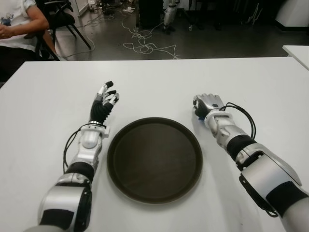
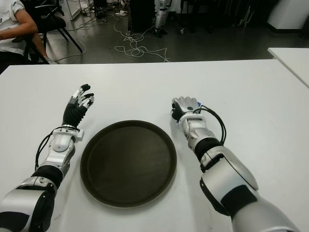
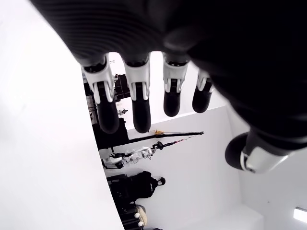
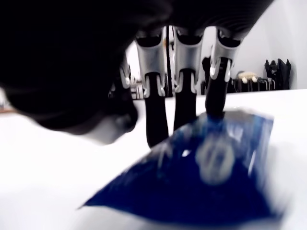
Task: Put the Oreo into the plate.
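Note:
The Oreo is a blue packet lying on the white table, just right of the plate's far edge; only a blue sliver shows under my right hand in the eye views. My right hand is curled down over it, fingers at its far edge and thumb beside it. The packet sits tilted under the palm. The dark round plate lies between my arms with nothing in it. My left hand shows left of the plate, fingers spread and holding nothing.
A person sits on a chair beyond the table's far left corner. Cables lie on the floor behind the table. A second white table shows at the right edge.

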